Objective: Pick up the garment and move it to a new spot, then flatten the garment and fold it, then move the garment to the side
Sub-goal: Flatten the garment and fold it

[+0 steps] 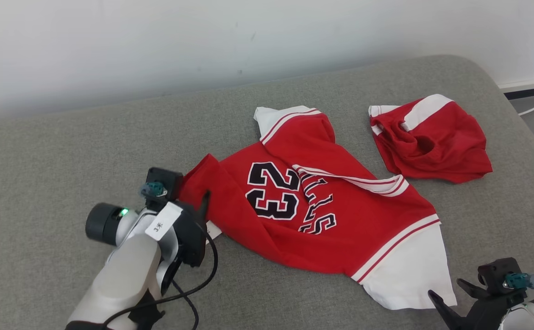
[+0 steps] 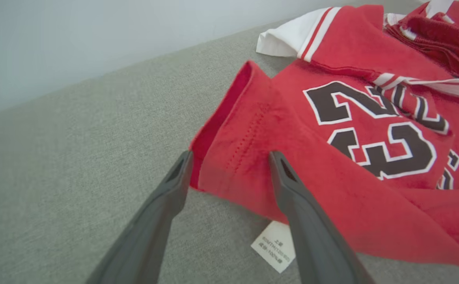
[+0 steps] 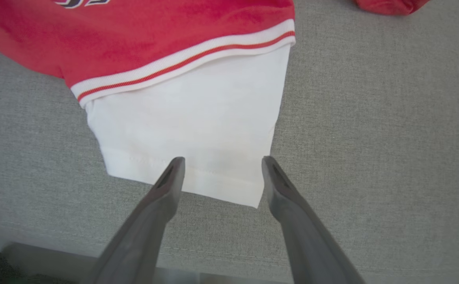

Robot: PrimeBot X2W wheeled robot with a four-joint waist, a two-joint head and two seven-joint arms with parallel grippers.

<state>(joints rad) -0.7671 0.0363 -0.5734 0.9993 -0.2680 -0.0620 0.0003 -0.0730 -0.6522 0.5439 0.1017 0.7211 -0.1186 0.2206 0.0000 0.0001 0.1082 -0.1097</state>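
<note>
— Since both pairs of jaws stand spread, is anything gripping the jersey (image 1: 322,201)?

— No. It lies loose and rumpled on the grey cushion (image 1: 42,151). Left jaws straddle the red hem corner left of the "23" (image 1: 274,190); right jaws straddle the white sleeve (image 3: 186,130) cuff on its right. With the two at opposite ends, I'd judge they're set to pull it flat.

— Anything readable?

— "23", then "LLS", the first letters lost under a fold. A care tag (image 2: 273,246) peeks from beneath the hem, print too small. A wrist sticker (image 1: 159,225) shows "3". Red shorts (image 1: 432,142) lie beyond the "23", rightward.
</note>
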